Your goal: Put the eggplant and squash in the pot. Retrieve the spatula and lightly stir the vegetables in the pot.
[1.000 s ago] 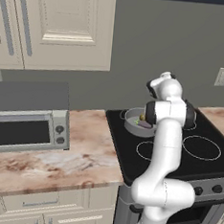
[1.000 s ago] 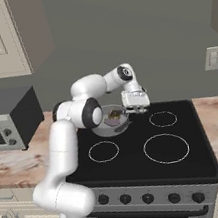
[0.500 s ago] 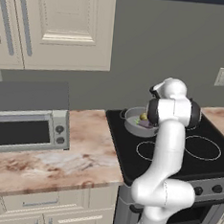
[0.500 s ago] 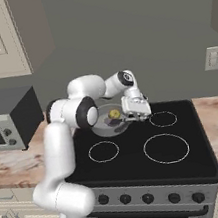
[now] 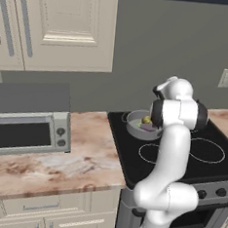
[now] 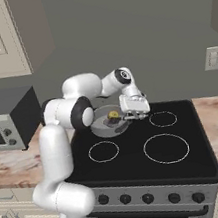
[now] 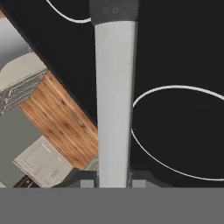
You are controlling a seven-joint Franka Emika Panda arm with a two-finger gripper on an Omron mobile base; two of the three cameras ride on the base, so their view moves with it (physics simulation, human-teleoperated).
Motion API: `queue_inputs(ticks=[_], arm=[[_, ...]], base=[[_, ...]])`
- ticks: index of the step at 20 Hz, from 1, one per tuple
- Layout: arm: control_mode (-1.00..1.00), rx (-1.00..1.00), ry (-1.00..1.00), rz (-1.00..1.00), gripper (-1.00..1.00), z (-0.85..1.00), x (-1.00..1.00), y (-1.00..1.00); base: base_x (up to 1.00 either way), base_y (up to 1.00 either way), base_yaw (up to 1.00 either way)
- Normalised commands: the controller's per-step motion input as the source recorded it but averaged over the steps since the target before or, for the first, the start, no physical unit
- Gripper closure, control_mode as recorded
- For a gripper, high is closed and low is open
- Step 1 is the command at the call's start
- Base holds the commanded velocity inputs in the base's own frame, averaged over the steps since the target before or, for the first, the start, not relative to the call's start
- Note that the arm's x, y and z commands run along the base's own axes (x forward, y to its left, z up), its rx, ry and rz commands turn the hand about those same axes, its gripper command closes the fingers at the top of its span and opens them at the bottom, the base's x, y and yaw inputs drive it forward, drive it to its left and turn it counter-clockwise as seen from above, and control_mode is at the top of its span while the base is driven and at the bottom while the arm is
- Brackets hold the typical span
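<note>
Since one second ago, the white robot arm has turned its wrist and brought the gripper (image 6: 133, 117) lower, to the right edge of the low round grey metal pot (image 6: 102, 127); half a second ago it was already near this place. The pot itself did not move.

The pot stands on the back left burner of the black glass stovetop (image 6: 190, 152). Inside it lie the small roundish yellow-green squash (image 6: 113, 114) and, touching it on the near side, the small dull purple elongated eggplant (image 5: 148, 128). In the left base view the squash (image 5: 146, 120) sits just behind the eggplant, and the arm's upper joint covers the right part of the pot (image 5: 134, 127).

In the hand view the two dark fingers (image 7: 87, 182) are pressed against a long pale grey flat handle, the spatula (image 7: 113, 100), which runs away from the hand and ends in a dark speckled part at the top of the picture. So the fingers pinch the spatula handle between them. Under it the black stovetop with a white burner ring (image 7: 175, 131) is seen, and beside that a wooden floor (image 7: 61, 127).

On the marble counter (image 5: 57, 165) to the left of the stove stands a grey microwave (image 5: 27, 120), well apart from the pot. Cream cabinets (image 5: 60, 28) hang on the wall above it.
</note>
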Motion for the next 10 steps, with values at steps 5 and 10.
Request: queue_inputs(ticks=[5, 10], arm=[[-1.00, -0.10, -0.01, -0.01, 1.00, 0.21, 0.35, 0.00], [-1.00, -0.19, 0.01, 0.00, 1.00, 0.42, 0.45, 0.00]], base=[[0.00, 0.00, 0.00], [0.00, 0.00, 0.00]])
